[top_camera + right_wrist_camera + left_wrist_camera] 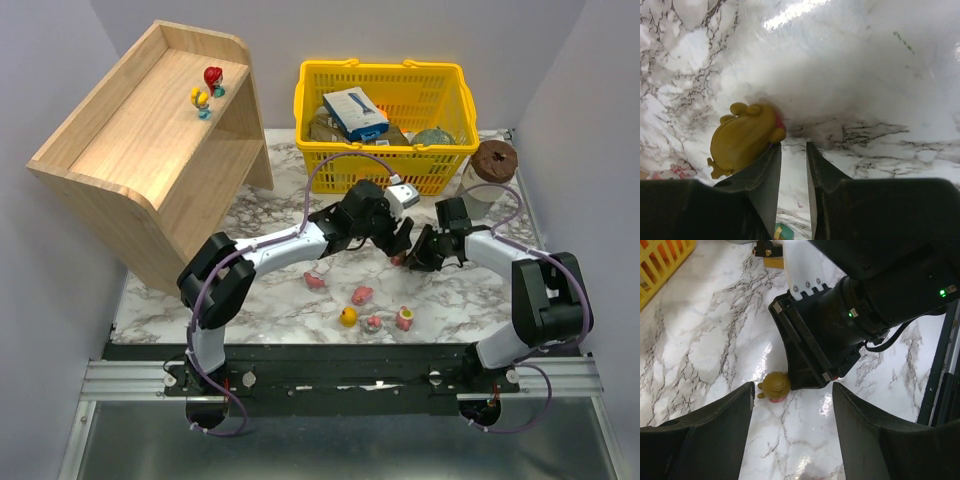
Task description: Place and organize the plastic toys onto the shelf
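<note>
Two plastic toys, a red one point(212, 78) and a yellow one point(201, 100), stand on the top tier of the light-wood shelf point(140, 140). An olive toy point(398, 258) with a red base lies on the marble between both grippers. In the left wrist view the olive toy point(774, 386) sits just ahead of my left fingertip, and my left gripper point(792, 388) is open with nothing between its fingers. My right gripper point(793, 145) shows a narrow empty gap, and the olive toy point(745, 137) rests against the outside of its left finger point(762, 170). Several more toys point(362, 295) lie nearer the arms.
A yellow basket point(310, 110) filled with boxes stands at the back centre. A cup with a brown lid point(492, 160) is to its right. The right arm's black wrist point(865, 305) fills the space just ahead of my left gripper point(403, 238).
</note>
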Controlling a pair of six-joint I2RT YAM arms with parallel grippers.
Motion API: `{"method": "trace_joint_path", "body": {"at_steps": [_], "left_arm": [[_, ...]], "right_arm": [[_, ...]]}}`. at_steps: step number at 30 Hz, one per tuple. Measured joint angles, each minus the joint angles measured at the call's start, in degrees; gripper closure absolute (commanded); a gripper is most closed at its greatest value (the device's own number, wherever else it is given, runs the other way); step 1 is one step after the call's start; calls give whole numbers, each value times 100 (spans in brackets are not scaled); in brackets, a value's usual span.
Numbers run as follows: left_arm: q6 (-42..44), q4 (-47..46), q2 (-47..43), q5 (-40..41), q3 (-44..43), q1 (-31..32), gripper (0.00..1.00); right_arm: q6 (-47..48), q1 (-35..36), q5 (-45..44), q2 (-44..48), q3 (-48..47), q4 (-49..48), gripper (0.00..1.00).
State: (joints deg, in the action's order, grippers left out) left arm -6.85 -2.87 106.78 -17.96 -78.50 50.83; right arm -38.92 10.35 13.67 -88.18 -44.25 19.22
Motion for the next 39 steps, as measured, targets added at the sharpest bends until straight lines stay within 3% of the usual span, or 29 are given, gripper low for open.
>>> {"method": "trace_joint_path", "body": {"at_steps": [15,29,39], "left_arm": [[-17,101,872,-426,-656,-210,31],[-177,190,1381,-70,-702,-214,37],[-284,168,1453,-50,-702,-223,38]], "right_arm": [[42,-177,-188,-527,-516,-122,65],[85,-645,-721,90,-409,243,48],[129,-710,-721,153,-358,361,44]]}}
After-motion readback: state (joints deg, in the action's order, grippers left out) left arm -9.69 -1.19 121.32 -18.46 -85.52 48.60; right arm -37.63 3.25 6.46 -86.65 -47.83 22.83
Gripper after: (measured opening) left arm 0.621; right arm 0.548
